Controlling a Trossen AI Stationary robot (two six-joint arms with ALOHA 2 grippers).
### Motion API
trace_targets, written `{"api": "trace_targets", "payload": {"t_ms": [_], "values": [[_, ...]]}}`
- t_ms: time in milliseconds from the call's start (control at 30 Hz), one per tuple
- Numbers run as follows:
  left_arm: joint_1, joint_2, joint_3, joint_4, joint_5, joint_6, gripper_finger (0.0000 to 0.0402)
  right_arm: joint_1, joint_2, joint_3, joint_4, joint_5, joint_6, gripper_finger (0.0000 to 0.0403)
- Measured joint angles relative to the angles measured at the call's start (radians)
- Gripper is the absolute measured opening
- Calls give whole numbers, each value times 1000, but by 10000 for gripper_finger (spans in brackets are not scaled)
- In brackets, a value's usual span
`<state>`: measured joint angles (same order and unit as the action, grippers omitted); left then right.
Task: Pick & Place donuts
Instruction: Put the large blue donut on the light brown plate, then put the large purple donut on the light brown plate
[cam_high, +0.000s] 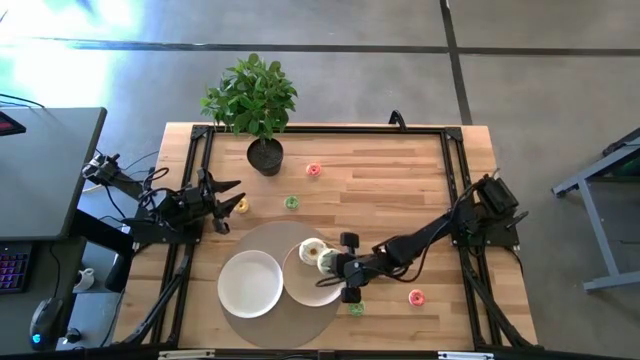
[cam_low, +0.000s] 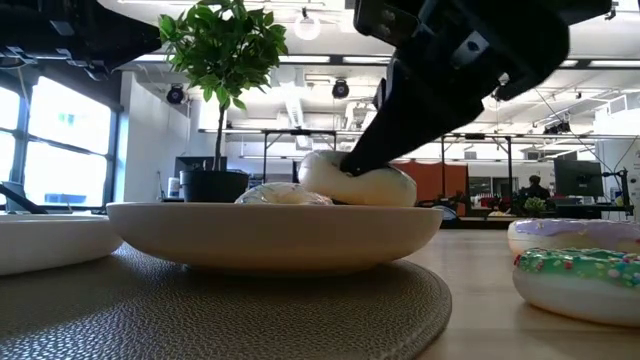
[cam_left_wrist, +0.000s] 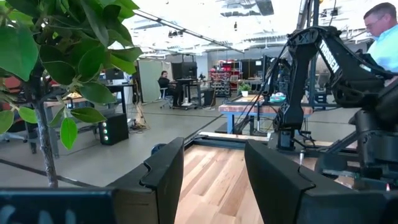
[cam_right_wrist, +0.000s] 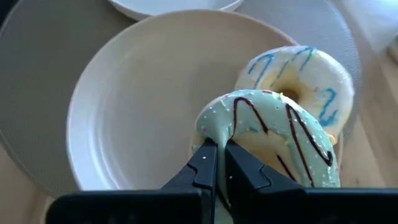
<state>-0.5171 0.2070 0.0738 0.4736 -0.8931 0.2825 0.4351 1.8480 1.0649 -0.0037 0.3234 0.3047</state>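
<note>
A beige plate (cam_high: 300, 285) on a round grey mat holds a cream donut (cam_right_wrist: 298, 81) with blue stripes and a mint-green donut (cam_right_wrist: 267, 134) with dark stripes, which lies against it. My right gripper (cam_right_wrist: 219, 165) reaches in from the table's right and is shut on the green donut (cam_high: 328, 261). Tiny donuts lie on the wood: red-pink (cam_high: 313, 170), green (cam_high: 291, 202), yellow (cam_high: 240, 205), pink (cam_high: 416, 296) and green (cam_high: 356, 308). My left gripper (cam_left_wrist: 214, 180) waits open at the table's left, beside the yellow one (cam_high: 240, 205). My right gripper pinches the green donut by its outer rim (cam_right_wrist: 211, 127), on the side facing the arm, between its two nearly closed fingers (cam_right_wrist: 202, 168). The fingers slant down from the table's right (cam_low: 400, 130). The donut is tilted, mostly above the plate's rim (cam_low: 270, 215); the rim hides at most its lowest edge.
A second white plate (cam_high: 250, 283) sits on the mat to the left of the beige one. A potted plant (cam_high: 262, 110) stands at the far edge. In the low view, a pink donut (cam_low: 575, 235) and a green sprinkled one (cam_low: 580, 280) lie near the camera.
</note>
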Motion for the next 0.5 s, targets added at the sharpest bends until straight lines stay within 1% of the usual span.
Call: {"api": "trace_targets", "payload": {"t_ms": [133, 367, 467, 500], "values": [[0, 0, 0, -6, 0, 0, 168, -2, 1, 0, 1, 36, 6, 32], [0, 0, 0, -6, 0, 0, 168, 0, 2, 0, 20, -3, 12, 100], [0, 0, 0, -6, 0, -1, 168, 5, 1, 0, 45, -33, 62, 126], [0, 0, 0, -6, 0, -4, 168, 5, -1, 0, 52, -66, 84, 132]]}}
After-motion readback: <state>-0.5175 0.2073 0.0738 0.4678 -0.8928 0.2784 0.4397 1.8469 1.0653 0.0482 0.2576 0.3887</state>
